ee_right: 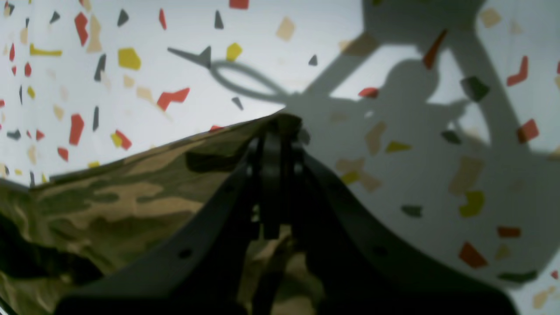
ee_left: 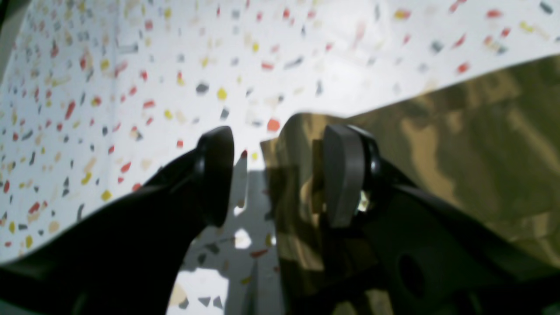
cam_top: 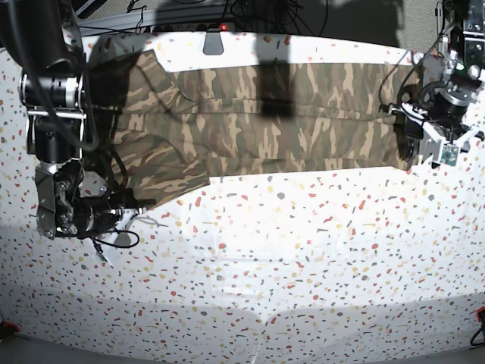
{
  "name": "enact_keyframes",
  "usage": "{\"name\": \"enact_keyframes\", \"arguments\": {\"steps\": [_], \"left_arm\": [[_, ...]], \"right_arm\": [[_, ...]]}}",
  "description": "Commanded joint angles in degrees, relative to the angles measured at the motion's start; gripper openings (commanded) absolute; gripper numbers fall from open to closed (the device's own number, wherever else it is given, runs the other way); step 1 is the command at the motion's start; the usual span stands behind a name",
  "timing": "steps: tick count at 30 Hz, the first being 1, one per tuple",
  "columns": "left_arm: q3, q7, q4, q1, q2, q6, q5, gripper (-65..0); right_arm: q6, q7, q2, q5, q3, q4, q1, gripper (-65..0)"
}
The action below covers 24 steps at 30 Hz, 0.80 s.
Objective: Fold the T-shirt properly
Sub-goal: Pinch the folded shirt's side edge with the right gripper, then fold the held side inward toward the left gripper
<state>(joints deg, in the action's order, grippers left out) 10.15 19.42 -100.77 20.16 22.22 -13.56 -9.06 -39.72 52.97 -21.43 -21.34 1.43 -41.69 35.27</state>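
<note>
The bench fills my screens: a white surface speckled with red, yellow, grey and tan chips, like terrazzo. Along its far edge, in the base view, the T-shirt lies stretched out as a long horizontal band of soft woven-looking cloth in woodland camouflage, olive, brown and tan blotches. Its end on that view's left is wider, with a flap angling down toward the near side. A dark shadow crosses the middle of the cloth.

My left end effector sits at the shirt's end on the base view's right. Its two rounded, matte dark fingers stand apart, one over bare bench, the other over the camouflage edge, with the cloth corner poking up between them.

My right end effector is at the shirt's lower corner on the base view's left. Its black fingers are pressed together on a pinch of the shirt's edge, which rises to a small peak at the tips.

Dark cables run along the back of the bench, and a small red light glows there.
</note>
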Motion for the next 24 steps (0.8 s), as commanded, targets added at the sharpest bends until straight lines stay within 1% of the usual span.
{"name": "enact_keyframes", "arguments": {"steps": [1,7,11,14,19,24], "left_arm": [[0.4,-1.4,-1.3,-0.2,0.8,0.3,-0.2,-33.2],[0.4,-1.2,-1.3,-0.2,0.8,0.3,-0.2,-33.2],[0.4,-1.2,-1.3,-0.2,0.8,0.3,-0.2,-33.2],[0.4,-1.2,-1.3,-0.1,0.8,0.3,-0.2,-33.2],[0.4,-1.2,-1.3,-0.1,0.8,0.3,-0.2,-33.2],[0.4,-1.2,-1.3,-0.1,0.8,0.3,-0.2,-33.2]], "right_arm": [[-0.3,0.2,-0.6,-1.6,0.1,-2.4,1.7,-65.0],[-0.3,9.2,-0.6,-10.3,0.0,-13.6,-0.4,-65.0],[-0.3,13.5,-0.7,-17.3,0.0,-25.1,-6.4,-65.0],[-0.3,15.1,-0.6,-21.1,0.0,-34.5,-12.8,-65.0],[-0.3,15.7,-0.6,-24.2,0.0,-50.8,-24.1,-65.0],[-0.3,15.6,-0.6,-24.3,0.0,-61.4,-32.4,-65.0]]}}
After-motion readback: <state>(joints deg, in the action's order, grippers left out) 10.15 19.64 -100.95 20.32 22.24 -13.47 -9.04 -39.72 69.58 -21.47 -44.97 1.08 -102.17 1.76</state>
